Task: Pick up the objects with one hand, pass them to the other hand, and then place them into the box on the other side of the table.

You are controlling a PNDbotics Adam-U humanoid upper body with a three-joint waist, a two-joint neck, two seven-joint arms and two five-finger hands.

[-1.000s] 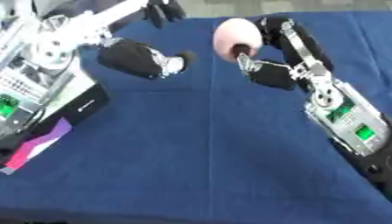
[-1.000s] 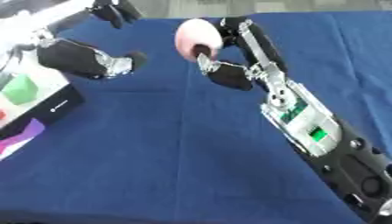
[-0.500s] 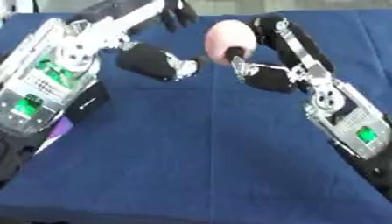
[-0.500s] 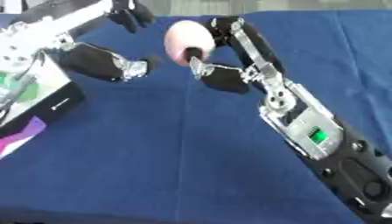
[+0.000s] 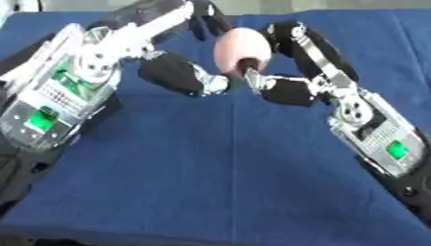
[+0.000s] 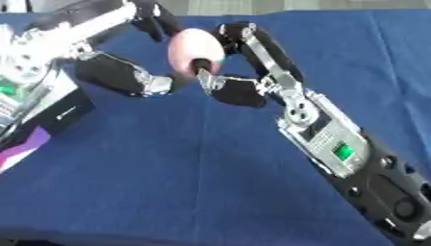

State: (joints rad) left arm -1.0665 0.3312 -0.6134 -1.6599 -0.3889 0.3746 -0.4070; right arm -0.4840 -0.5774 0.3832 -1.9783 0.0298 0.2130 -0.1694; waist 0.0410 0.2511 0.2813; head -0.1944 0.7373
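Blue-covered worktop (image 5: 210, 178) underneath, box (image 6: 50, 113) off at the left edge. Right hand (image 5: 282, 62) pinches a pink egg-shaped ball (image 5: 242, 48) up in the air; left hand (image 5: 181, 74) is spread, reaching in beside it. Looks light and smooth, probably slippery, so cup it round the middle.

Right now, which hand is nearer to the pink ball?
Right. The right hand holds the pink ball between its fingers and thumb; the left hand is open just beside it, on its left.
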